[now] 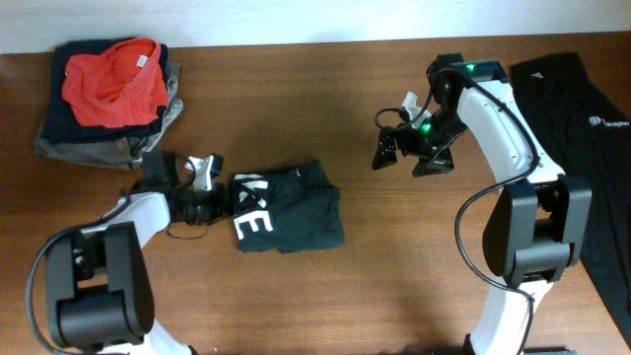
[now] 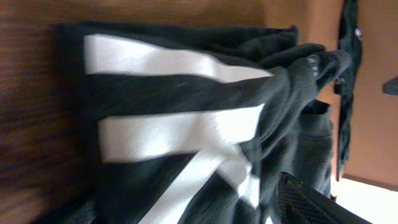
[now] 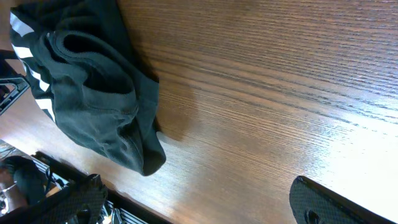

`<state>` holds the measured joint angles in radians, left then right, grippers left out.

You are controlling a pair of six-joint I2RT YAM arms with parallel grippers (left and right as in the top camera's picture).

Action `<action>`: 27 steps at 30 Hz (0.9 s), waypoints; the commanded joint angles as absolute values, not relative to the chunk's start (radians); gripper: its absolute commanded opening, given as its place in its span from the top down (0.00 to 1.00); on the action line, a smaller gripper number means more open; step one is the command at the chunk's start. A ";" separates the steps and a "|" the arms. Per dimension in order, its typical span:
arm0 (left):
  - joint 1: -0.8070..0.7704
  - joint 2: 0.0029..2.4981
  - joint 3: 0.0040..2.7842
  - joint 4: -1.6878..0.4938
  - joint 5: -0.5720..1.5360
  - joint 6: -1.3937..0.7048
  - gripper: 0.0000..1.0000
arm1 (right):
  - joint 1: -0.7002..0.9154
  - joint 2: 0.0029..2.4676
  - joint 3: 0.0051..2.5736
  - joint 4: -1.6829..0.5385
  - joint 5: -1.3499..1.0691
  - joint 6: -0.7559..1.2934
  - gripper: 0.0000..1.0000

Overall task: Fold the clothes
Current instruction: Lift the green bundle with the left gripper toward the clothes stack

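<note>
A folded black shirt point(image 1: 291, 209) with large white letters lies on the table left of centre. It fills the left wrist view point(image 2: 186, 112) and shows at the top left of the right wrist view point(image 3: 99, 93). My left gripper point(image 1: 213, 200) is low at the shirt's left edge, open, with one mesh finger point(image 2: 311, 202) in view beside the cloth. My right gripper point(image 1: 410, 156) hovers open and empty over bare wood right of the shirt point(image 3: 199, 208). A second black shirt point(image 1: 582, 138) with a small white logo lies spread at the table's right edge.
A pile of clothes point(image 1: 108, 99), an orange-red garment on top of dark ones, sits at the back left. The table's front edge with a dark rail point(image 3: 74, 177) shows in the right wrist view.
</note>
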<state>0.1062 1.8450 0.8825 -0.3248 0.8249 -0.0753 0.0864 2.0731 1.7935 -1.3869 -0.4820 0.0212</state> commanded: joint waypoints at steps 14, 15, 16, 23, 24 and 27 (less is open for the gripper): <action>-0.056 1.981 0.837 -0.171 0.683 -0.216 0.75 | 0.086 2.039 1.806 -1.392 -0.497 0.006 0.01; -0.056 1.981 0.839 -0.158 0.683 -0.216 0.79 | 0.086 2.039 1.806 -1.392 -0.497 0.006 0.01; -0.056 1.981 0.843 -0.144 0.683 -0.216 0.83 | 0.086 2.039 1.806 -1.392 -0.496 0.006 0.01; -0.056 1.980 0.973 -0.130 0.683 -0.208 1.00 | 0.086 2.039 1.806 -1.402 -0.479 0.003 0.01; -0.056 1.980 1.007 -0.139 0.683 -0.198 1.00 | 0.086 2.039 1.806 -1.403 -0.474 0.003 0.01; -0.056 1.980 1.108 -0.176 0.674 -0.150 1.00 | 0.086 2.039 1.806 -1.410 -0.456 0.003 0.01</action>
<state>-0.0597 1.9732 1.0157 -0.1680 0.7368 -0.2028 0.0864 2.0731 1.7935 -1.4044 -0.4774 0.0177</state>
